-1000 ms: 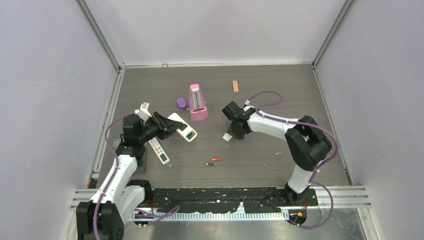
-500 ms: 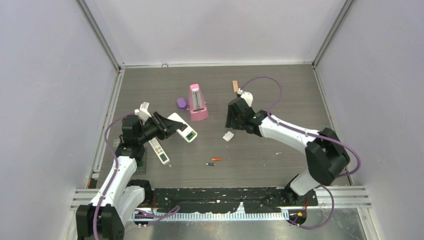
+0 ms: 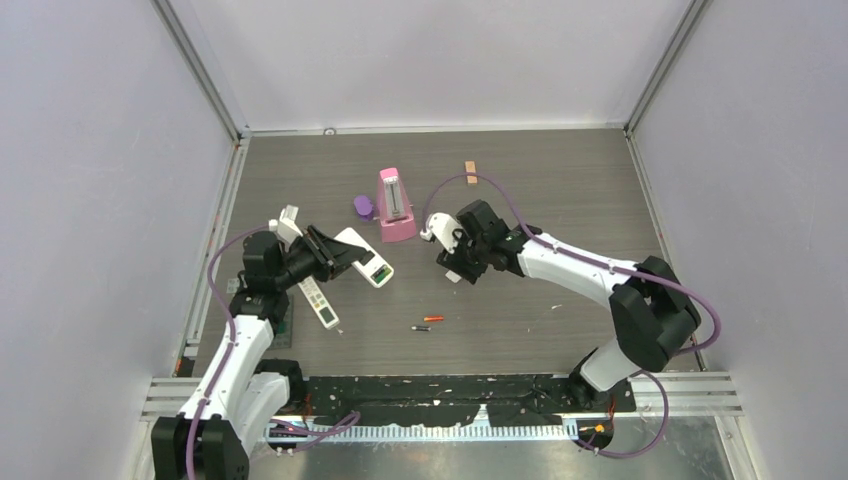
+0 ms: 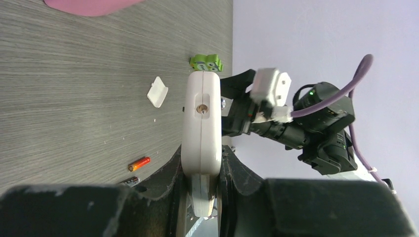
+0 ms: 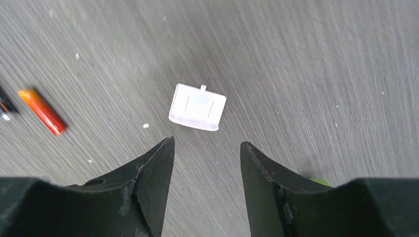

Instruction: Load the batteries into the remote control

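My left gripper point(image 3: 335, 252) is shut on the edges of a white remote point(image 3: 363, 256) and holds it tilted above the table; the left wrist view shows it edge-on point(image 4: 201, 118). A red-orange battery point(image 3: 433, 319) and a dark battery point(image 3: 420, 327) lie side by side on the table, and both show in the right wrist view, red-orange point(image 5: 42, 117) and dark point(image 5: 4, 109). A small white battery cover point(image 5: 197, 107) lies flat just beyond the fingertips of my right gripper point(image 5: 206, 143), which is open and empty above it point(image 3: 458, 262).
A second white remote point(image 3: 318, 300) lies by the left arm. A pink metronome point(image 3: 395, 205), a purple object point(image 3: 363, 207) and a tan block point(image 3: 470, 171) stand further back. A small green object point(image 4: 206, 62) lies near the right gripper.
My right gripper lifted back off the white cover, then came over it again with the wrist turned. The left arm and its remote have not moved.
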`<state>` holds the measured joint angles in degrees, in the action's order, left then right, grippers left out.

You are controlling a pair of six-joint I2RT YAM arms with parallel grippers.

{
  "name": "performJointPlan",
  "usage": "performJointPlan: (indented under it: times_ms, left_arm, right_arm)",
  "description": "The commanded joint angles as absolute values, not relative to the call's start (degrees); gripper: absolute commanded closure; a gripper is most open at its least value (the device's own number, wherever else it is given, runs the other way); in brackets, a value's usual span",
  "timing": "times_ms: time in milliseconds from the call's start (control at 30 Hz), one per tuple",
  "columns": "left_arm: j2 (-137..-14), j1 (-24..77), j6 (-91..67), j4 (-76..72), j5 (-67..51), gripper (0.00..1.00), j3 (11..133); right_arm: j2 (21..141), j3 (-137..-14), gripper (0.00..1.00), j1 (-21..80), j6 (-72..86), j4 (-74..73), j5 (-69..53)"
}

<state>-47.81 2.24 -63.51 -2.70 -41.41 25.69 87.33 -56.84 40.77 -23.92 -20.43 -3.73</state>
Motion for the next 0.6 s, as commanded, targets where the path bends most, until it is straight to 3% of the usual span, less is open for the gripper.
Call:
performJointPlan:
  times_ms: [0,567]
  left_arm:
    - [-46.44,2.02,-62.67,-3.01,-41.54,1.00,28.33]
    - [-43.39,1.49,-58.62,6.72,-33.69,1.00,32.37]
  right_arm:
    - [89.79,-58.45,0.44,41.35,-40.49,-23.71,-6.27]
    - [100.95,-60.77,0.50,42.16,-47.12,-17.19,-4.81]
